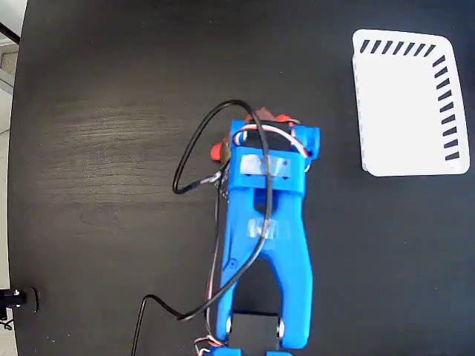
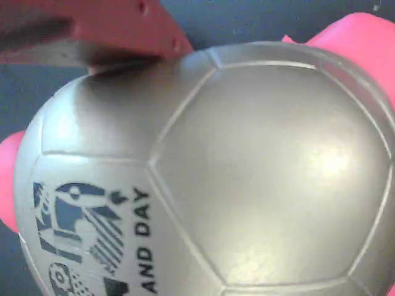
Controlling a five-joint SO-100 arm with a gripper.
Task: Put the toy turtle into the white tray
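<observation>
The toy turtle point(image 2: 247, 172) fills the wrist view: a shiny golden-beige shell with a dark printed mark at the lower left and pink-red flippers at the edges. One red gripper finger point(image 2: 92, 31) lies against the shell's upper left edge; the other finger is out of sight. In the fixed view the blue arm covers most of the toy turtle point(image 1: 217, 151), and only red bits show beside the gripper point(image 1: 267, 122). The white tray point(image 1: 404, 104) lies at the upper right, well apart from the arm, with nothing in it.
The blue arm point(image 1: 263, 222) reaches up from the bottom edge over the black table point(image 1: 111, 111). Black cables point(image 1: 194, 148) loop to its left. The table's left edge borders a light floor.
</observation>
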